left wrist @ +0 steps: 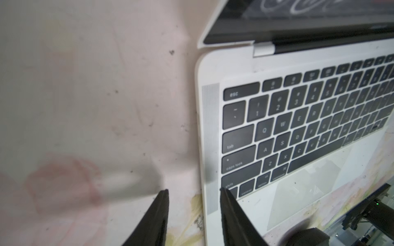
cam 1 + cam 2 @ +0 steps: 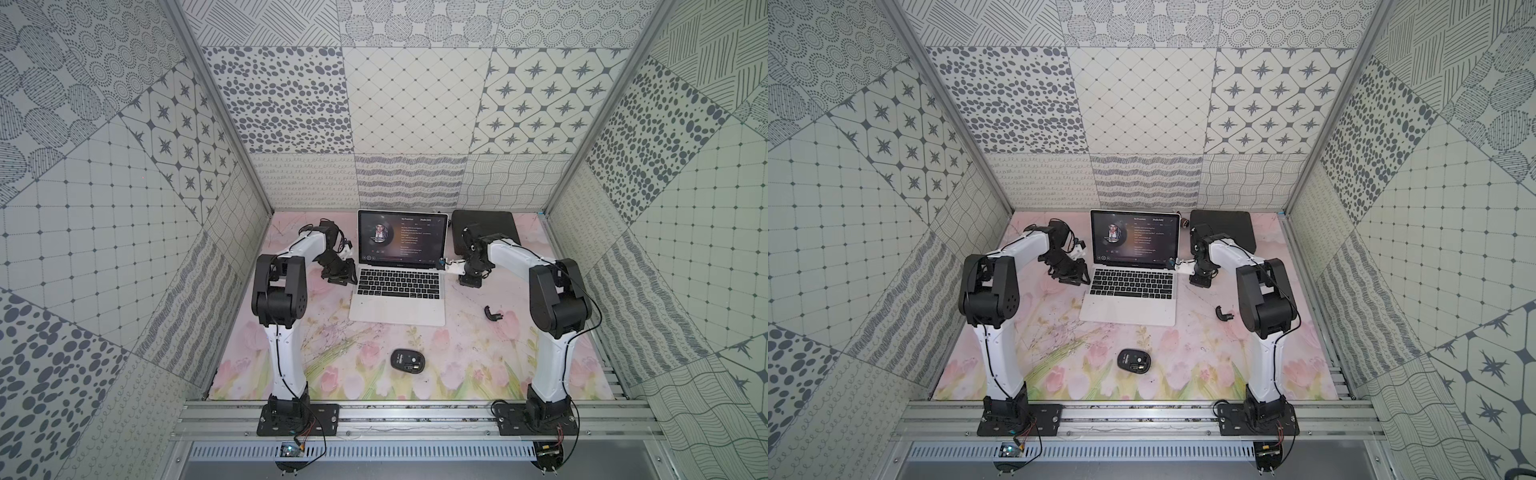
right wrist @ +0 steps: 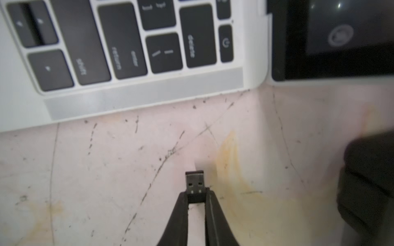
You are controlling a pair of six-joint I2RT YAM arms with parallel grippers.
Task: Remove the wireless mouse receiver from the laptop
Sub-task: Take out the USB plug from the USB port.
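Note:
The wireless mouse receiver (image 3: 195, 185), a tiny black USB stub with its metal plug showing, is out of the laptop (image 3: 149, 93). My right gripper (image 3: 196, 196) is shut on its black end and holds it over the mat, just right of the laptop's right edge. In both top views that gripper (image 2: 465, 280) (image 2: 1198, 280) sits beside the keyboard's far right corner. The silver laptop (image 2: 397, 309) (image 2: 1129, 309) stands open with its screen lit. My left gripper (image 1: 194, 191) (image 2: 347, 280) is open at the laptop's left edge (image 1: 213, 70), one finger over the shift key, the other over the mat.
A black oval mouse (image 2: 407, 360) lies upside down on the floral mat in front of the laptop. A curved black shell piece (image 2: 491, 313) lies to the laptop's right. A flat black case (image 2: 494, 226) sits at the back right, behind the right arm.

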